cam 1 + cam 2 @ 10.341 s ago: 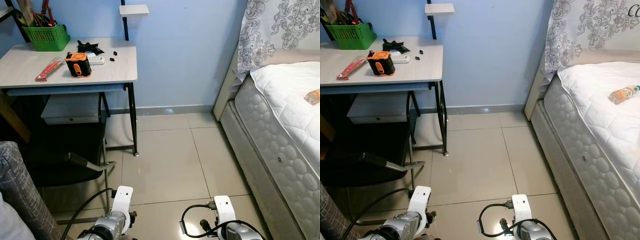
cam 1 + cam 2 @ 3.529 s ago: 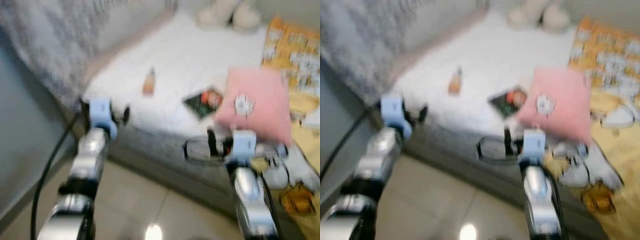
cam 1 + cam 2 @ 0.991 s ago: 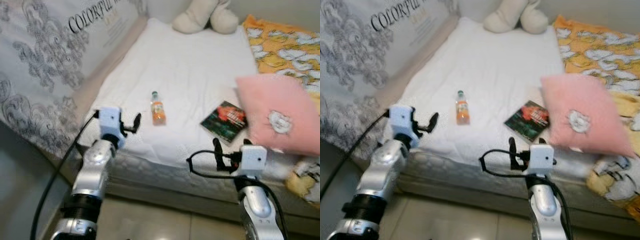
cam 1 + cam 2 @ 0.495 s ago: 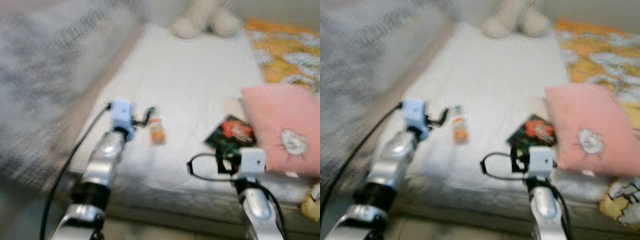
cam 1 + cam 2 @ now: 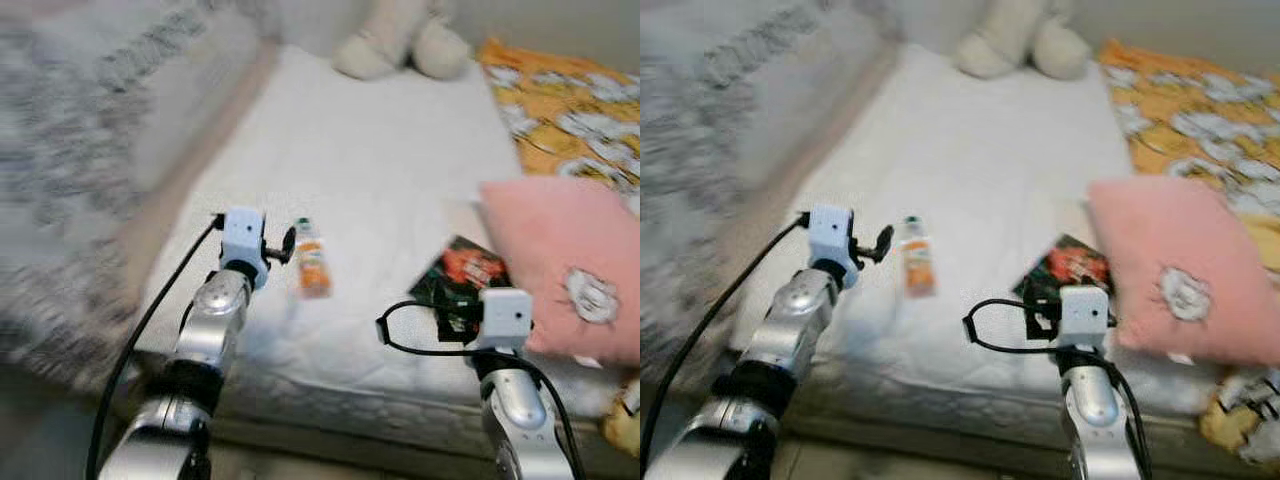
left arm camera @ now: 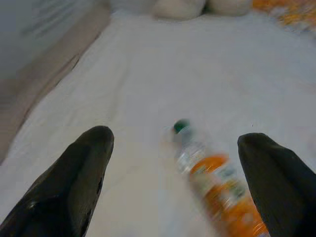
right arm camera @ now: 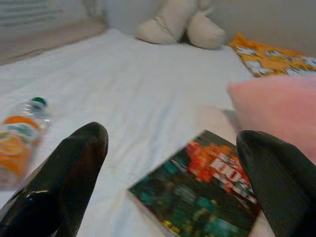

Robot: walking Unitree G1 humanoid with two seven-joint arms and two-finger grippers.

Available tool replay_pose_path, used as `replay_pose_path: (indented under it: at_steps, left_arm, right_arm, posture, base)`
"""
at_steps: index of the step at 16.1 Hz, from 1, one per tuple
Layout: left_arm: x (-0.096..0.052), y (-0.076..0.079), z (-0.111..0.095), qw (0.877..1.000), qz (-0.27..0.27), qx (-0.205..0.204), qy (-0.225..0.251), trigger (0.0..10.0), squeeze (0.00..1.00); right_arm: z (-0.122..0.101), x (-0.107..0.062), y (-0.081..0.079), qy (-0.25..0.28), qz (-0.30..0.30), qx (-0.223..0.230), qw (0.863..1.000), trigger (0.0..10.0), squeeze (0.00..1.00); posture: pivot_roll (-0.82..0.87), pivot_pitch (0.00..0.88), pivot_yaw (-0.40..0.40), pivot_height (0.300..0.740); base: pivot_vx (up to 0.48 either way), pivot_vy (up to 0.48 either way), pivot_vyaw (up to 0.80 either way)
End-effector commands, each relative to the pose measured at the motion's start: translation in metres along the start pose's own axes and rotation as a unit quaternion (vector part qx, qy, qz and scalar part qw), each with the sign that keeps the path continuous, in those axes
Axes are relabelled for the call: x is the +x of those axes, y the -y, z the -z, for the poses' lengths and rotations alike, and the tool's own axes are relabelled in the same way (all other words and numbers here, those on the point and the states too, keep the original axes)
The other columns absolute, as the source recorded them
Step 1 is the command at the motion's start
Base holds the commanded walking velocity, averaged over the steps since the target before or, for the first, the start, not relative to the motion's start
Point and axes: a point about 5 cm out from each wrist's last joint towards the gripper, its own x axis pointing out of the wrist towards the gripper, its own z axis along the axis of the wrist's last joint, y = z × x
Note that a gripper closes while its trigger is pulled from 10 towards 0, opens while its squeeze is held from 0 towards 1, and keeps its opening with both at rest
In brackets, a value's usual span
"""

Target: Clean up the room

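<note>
Closer to the bottle (image 5: pixel 313 270) than earlier, with the left gripper (image 5: pixel 285 245) now just beside it at its 9 o'clock on the white bed (image 5: pixel 380 170), no longer hanging back over the mattress edge. Jaws of that gripper spread wide in the left wrist view, one black finger (image 6: pixel 74 182) to each side of the bottle, nothing pinched between them. Judged as the approach nearly done and the grasp not yet made; tidying barely begun, the bottle probably first to go. Bottle lying flat on its side, long axis running from about 12 to 6 o'clock, green cap toward the stuffed toy (image 5: pixel 395 45) at the far end, orange body toward the near mattress edge. Right gripper (image 7: pixel 173 163) held low over the near edge at about 3 to 4 o'clock from the bottle, jaws likewise spread and empty, aimed at the dark book (image 5: pixel 1065 268) lying flat just beside the pink pillow (image 5: pixel 1175 270). Pillow at 3 o'clock from the bottle, well apart from it; orange patterned blanket (image 5: pixel 1200 100) beyond. Head views blurred, so fine contact between finger and bottle not possible to tell.
</note>
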Motion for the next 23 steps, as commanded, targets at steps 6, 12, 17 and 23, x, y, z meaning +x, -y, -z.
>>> replay_pose_path:
  at_steps: [6, 12, 17, 23]
  left_arm:
    - [0.031, 0.019, -0.039, 1.000, -0.007, -0.020, 0.001, 10.0, 0.00]
    - [-0.006, -0.003, 0.012, 0.995, -0.031, -0.096, 0.010, 10.0, 0.00]
    - [0.026, 0.026, -0.033, 0.998, 0.006, -0.060, 0.025, 10.0, 0.00]
    - [0.034, 0.044, -0.027, 0.998, -0.008, -0.042, -0.049, 10.0, 0.00]
  right_arm:
    - [0.004, -0.029, 0.004, -0.020, -0.005, -0.025, 0.999, 10.0, 0.00]
    - [0.000, -0.015, -0.005, -0.005, -0.014, -0.013, 1.000, 10.0, 0.00]
    - [-0.003, -0.008, -0.014, 0.001, -0.035, -0.017, 0.999, 10.0, 0.00]
    - [0.007, -0.053, -0.004, -0.038, -0.001, -0.021, 0.999, 10.0, 0.00]
  posture:
    - [-0.15, 0.000, 0.048, 0.740]
    - [-0.07, 0.000, 0.040, 0.740]
    - [-0.08, 0.000, 0.032, 0.740]
    - [-0.22, 0.000, 0.056, 0.740]
  base:
    - [0.000, 0.000, -0.12]
    - [0.148, 0.000, -0.32]
    - [0.454, 0.000, 0.00]
    - [0.000, 0.000, 0.00]
